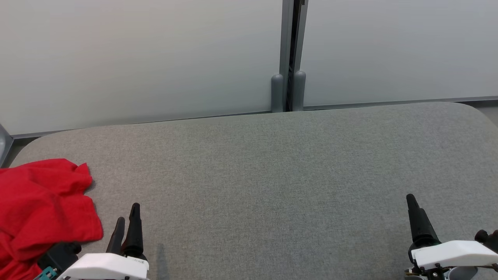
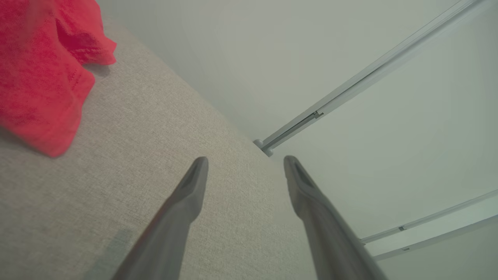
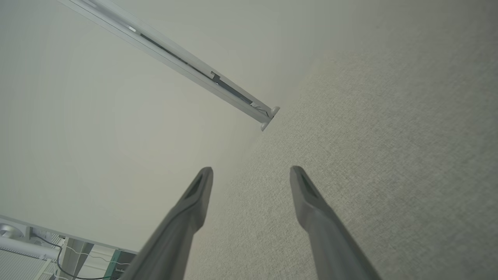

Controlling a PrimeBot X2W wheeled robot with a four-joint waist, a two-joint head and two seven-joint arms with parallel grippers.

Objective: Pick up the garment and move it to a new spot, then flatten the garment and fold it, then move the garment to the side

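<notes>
The crumpled red cloth garment [image 1: 42,210] lies at the left end of the grey fabric-covered worktop [image 1: 272,163]. The left claw [image 1: 128,212] is just beside the garment, spread wide and empty. The right claw [image 3: 251,171], likewise spread and empty, is well apart from the garment.

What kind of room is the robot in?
Probably an office or lab: a grey fabric-topped table against frosted partition panels with a metal post, and a red garment on the table.
</notes>
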